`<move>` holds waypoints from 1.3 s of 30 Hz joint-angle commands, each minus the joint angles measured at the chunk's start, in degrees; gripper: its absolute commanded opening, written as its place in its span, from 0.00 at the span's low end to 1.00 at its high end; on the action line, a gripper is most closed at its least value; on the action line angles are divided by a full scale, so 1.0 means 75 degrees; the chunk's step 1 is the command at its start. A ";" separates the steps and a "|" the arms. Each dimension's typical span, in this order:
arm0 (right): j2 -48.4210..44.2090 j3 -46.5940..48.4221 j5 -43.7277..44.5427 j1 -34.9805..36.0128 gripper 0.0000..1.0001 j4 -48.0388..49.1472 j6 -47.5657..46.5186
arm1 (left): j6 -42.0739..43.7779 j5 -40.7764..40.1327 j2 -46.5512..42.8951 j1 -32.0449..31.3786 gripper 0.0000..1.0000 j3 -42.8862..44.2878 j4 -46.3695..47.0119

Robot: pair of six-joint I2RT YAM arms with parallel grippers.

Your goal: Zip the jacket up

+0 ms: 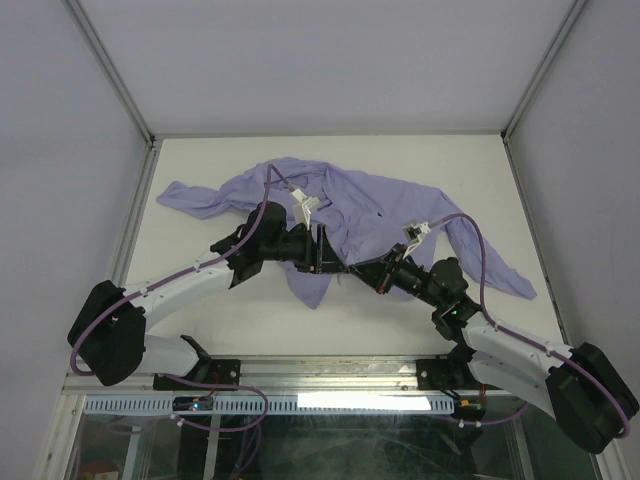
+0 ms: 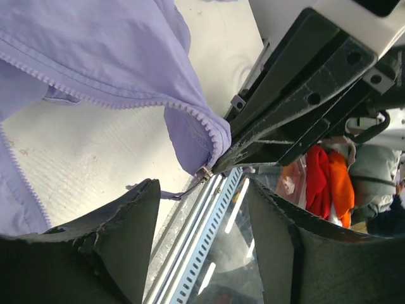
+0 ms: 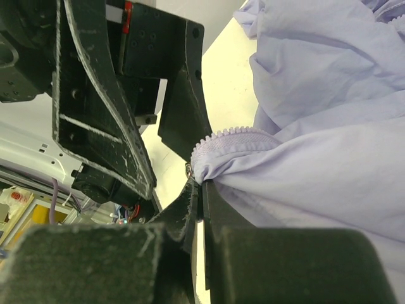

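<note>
1. Top external view: the lavender jacket (image 1: pixel 360 195) lies crumpled across the far half of the white table (image 1: pixel 220 310), with a sleeve flung out to each side
2. Both arms reach in over the near edge of the garment, and the left gripper (image 1: pixel 330 258) sits just beside the right gripper (image 1: pixel 368 272)
3. From the right wrist, the right gripper's jaws are pressed tight together, pinching the bottom corner of the jacket where the zipper teeth (image 3: pixel 231 133) curl round the hem
4. From the left wrist, the left gripper's fingers (image 2: pixel 120 234) stand well apart with nothing clamped between them
5. A small metal zipper slider (image 2: pixel 204 172) hangs at that pinched corner, just past the gap between those spread fingers
6. The corner is lifted off the table, and the toothed edge runs up and away from it on its own, not joined to its mate here
</note>
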 commanded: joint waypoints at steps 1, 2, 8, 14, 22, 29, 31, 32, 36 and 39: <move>-0.0024 0.0230 0.0171 -0.0032 0.00 0.0714 -0.0031 | 0.0446 0.0579 -0.0179 -0.0197 0.55 -0.0230 0.0986; -0.0002 0.0238 0.0171 -0.0027 0.00 0.0741 -0.0015 | 0.0439 0.0594 -0.0122 -0.0234 0.52 -0.0243 0.1021; 0.0098 0.0264 0.0148 -0.0031 0.00 0.0806 0.0012 | 0.0363 0.0599 0.0048 -0.0345 0.37 -0.0325 0.1201; 0.0189 0.0314 0.0079 -0.0033 0.00 0.0848 0.0012 | 0.0369 0.0483 0.0102 -0.0379 0.31 -0.0387 0.1204; 0.0253 0.0320 0.0007 -0.0025 0.00 0.0954 0.0069 | 0.0237 -0.0306 0.0120 -0.0377 0.41 -0.0538 0.1145; 0.0233 0.0253 -0.0005 -0.0031 0.00 0.1085 0.0168 | 0.0190 -0.0526 0.0149 -0.0381 0.41 -0.0635 0.1383; 0.0243 0.0248 -0.0016 -0.0030 0.00 0.1104 0.0187 | 0.0187 -0.0371 0.0177 -0.0377 0.41 -0.0655 0.1591; 0.0248 0.0234 -0.0008 -0.0032 0.00 0.1122 0.0196 | 0.0177 -0.0272 0.0183 -0.0380 0.40 -0.0665 0.1719; 0.0302 0.0205 0.0017 -0.0026 0.00 0.1304 0.0274 | 0.0157 -0.0019 0.0161 -0.0425 0.39 -0.0757 0.2127; 0.0361 0.0248 0.0007 -0.0030 0.00 0.1359 0.0299 | 0.0174 0.0020 0.0197 -0.0442 0.33 -0.0761 0.2194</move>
